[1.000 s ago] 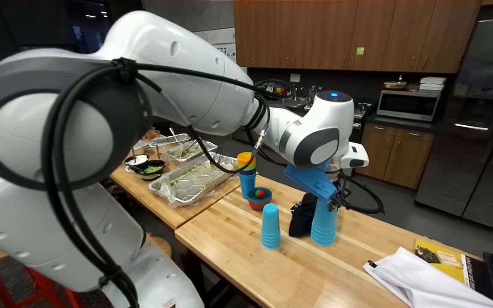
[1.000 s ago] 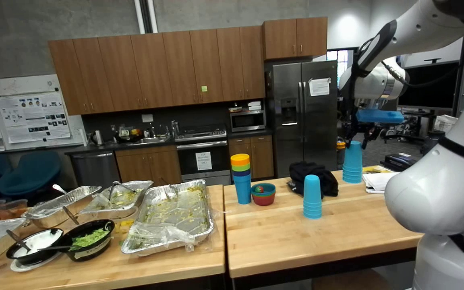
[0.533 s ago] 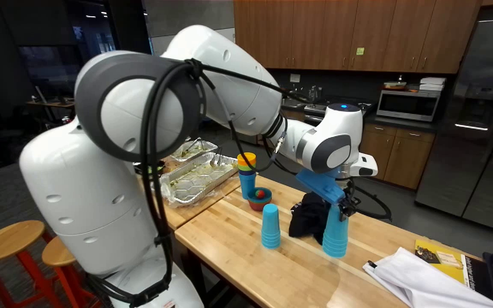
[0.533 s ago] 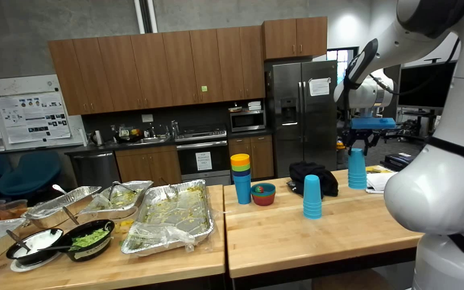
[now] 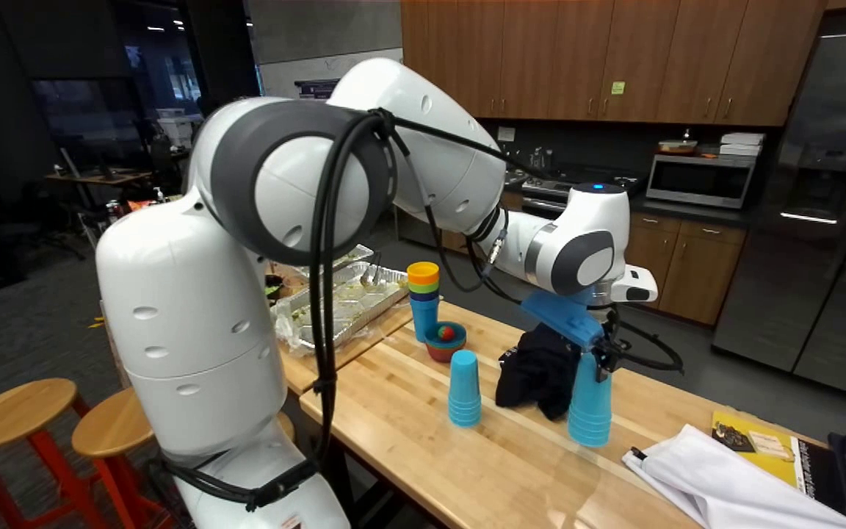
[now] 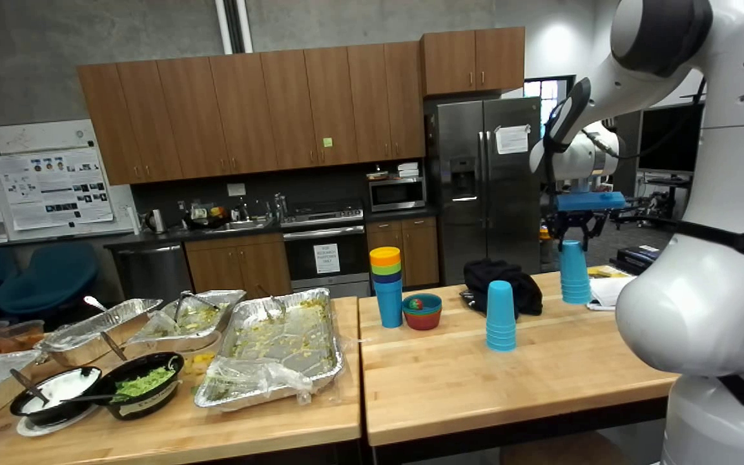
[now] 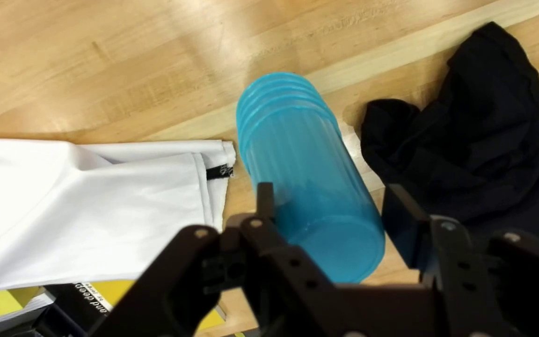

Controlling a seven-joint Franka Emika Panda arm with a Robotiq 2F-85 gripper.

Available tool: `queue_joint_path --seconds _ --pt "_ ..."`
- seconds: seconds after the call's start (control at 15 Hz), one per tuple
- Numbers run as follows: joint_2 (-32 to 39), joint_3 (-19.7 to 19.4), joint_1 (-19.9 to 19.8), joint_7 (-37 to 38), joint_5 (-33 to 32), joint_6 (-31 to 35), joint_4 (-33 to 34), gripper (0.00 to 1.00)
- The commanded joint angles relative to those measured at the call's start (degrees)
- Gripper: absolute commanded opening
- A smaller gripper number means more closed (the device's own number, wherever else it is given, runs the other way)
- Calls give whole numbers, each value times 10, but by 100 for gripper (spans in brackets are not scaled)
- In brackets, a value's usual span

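Observation:
My gripper points down at the upturned base of a stack of light-blue cups on the wooden table. In the wrist view the fingers sit on either side of the stack, close against it. The stack is upright, rims down, and moves along with my gripper. Whether its rims touch the table I cannot tell. A second blue cup stack stands to one side, also upturned. A crumpled black cloth lies right beside the held stack. A folded white cloth lies on the other side.
Coloured nested cups and small bowls holding a strawberry stand near the table joint. Foil trays and black food bowls cover the adjoining table. Books lie by the white cloth. Stools stand by the robot base.
My gripper and the blue cup stack have moved together, away from the black cloth and toward the white cloth, slowing lately. The arm has folded back. The second stack has not moved.

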Motion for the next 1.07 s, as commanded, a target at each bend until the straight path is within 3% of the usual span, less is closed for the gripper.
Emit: queue_joint_path --seconds 0.0,0.6,1.0 --pt "14 2 -1 -1 0 -25 26 34" --pt "-37 7 -1 -134 157 -23 -31 34" --pt "-76 -1 -4 -122 154 20 -120 34"
